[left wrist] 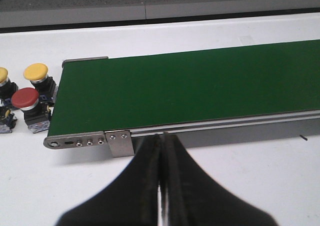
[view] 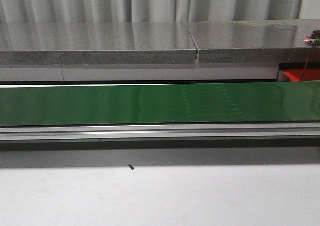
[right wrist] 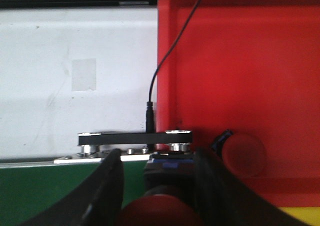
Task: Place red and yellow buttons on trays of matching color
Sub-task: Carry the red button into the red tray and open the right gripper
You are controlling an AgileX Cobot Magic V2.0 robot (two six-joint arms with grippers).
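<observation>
In the right wrist view my right gripper (right wrist: 157, 168) is shut on a red button (right wrist: 156, 210) with a black body, held over the end of the green belt (right wrist: 45, 191) beside the red tray (right wrist: 240, 76). Another red button (right wrist: 243, 153) lies in that tray. A strip of the yellow tray (right wrist: 300, 216) shows at the frame's corner. In the left wrist view my left gripper (left wrist: 161, 137) is shut and empty, in front of the belt (left wrist: 190, 91). A red button (left wrist: 25, 98) and two yellow buttons (left wrist: 36, 72) (left wrist: 2, 76) stand on the white table off the belt's end. Neither gripper shows in the front view.
The green conveyor belt (view: 160, 103) runs across the front view, with a grey stone ledge (view: 100, 41) behind it. A corner of the red tray (view: 300, 76) shows at its right end. A black cable (right wrist: 160, 71) runs over the tray's edge to a bracket (right wrist: 135, 136).
</observation>
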